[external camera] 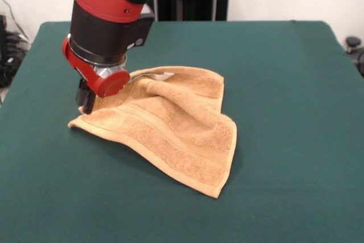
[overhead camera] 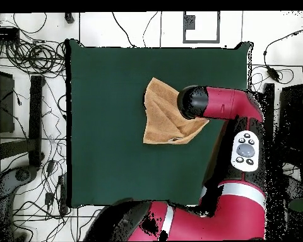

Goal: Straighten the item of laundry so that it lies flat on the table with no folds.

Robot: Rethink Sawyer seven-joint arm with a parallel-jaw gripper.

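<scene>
My fingers (external camera: 86,102), state indiscernible, hover above the towel (external camera: 170,126) corner on the desk (external camera: 284,83); central ridge remains; next, outward pull.

The hand towel (external camera: 170,126) lies rumpled on the table (external camera: 284,83), near its middle. The end effector (external camera: 86,102) hovers above the towel's left corner in the front view.
</scene>
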